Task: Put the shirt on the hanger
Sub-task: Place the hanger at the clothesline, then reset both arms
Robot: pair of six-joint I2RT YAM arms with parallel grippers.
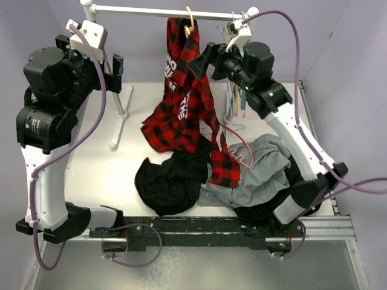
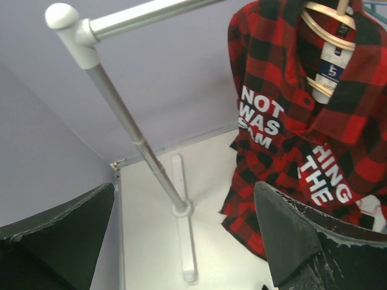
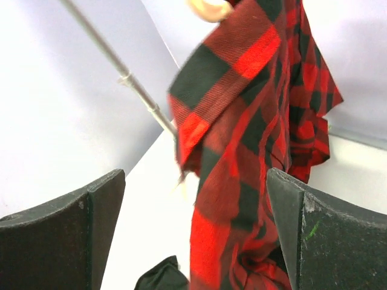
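Shirt [image 1: 181, 103] found hung on hanger [image 1: 191, 24], hook over rail [image 1: 151, 10] at 12 o'clock of top view. Hanger arms seen inside collar in L wrist view; white lettering facing that cam. Lower hem bunched on worktop [image 1: 109, 175] near centre; one sleeve trailing toward 5 o'clock, end lying betw. black garment [image 1: 169, 181] and grey garment [image 1: 254, 172]. Pink hanger [image 1: 239, 154] lying on grey garment.

R end effector [image 1: 201, 60] raised just beside shirt's upper part at its 3 o'clock; fingers spread wide, plaid cloth seen betw. them in R wrist view, contact not determinable. L end effector [image 1: 115, 72] raised at 10 o'clock beside rack upright [image 1: 118, 96], fingers spread wide, nothing gripped, well apart from shirt.
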